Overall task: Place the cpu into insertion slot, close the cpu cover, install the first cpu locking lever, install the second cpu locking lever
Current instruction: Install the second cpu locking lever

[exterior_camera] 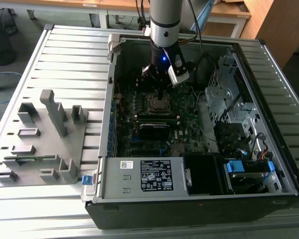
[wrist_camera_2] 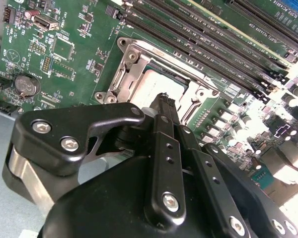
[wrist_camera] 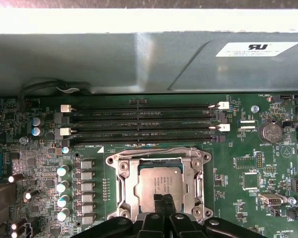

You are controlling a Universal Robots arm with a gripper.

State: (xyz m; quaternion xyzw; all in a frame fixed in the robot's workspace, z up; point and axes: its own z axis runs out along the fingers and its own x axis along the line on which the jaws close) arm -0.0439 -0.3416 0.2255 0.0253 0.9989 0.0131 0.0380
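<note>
The cpu (wrist_camera: 156,179) lies flat in the insertion slot (wrist_camera: 115,159) on the green motherboard, its silver-grey top facing up. The cpu cover (wrist_camera: 131,184) is folded down around it as a metal frame, with the chip showing through its opening. My gripper (wrist_camera: 162,204) hangs just above the near edge of the chip, fingers shut together with nothing between them. In the second wrist view the fingertips (wrist_camera_2: 164,101) stand over the cpu (wrist_camera_2: 156,84) and the cover (wrist_camera_2: 134,52). In the exterior view the gripper (exterior_camera: 162,94) sits directly over the socket (exterior_camera: 158,103) inside the open computer case.
Long black memory slots (wrist_camera: 139,124) run beside the socket, and a row of small capacitors (wrist_camera: 63,186) stands on its other side. The case's metal wall (wrist_camera: 139,59) rises behind the slots. A grey fixture with upright pegs (exterior_camera: 45,134) sits at the exterior view's left.
</note>
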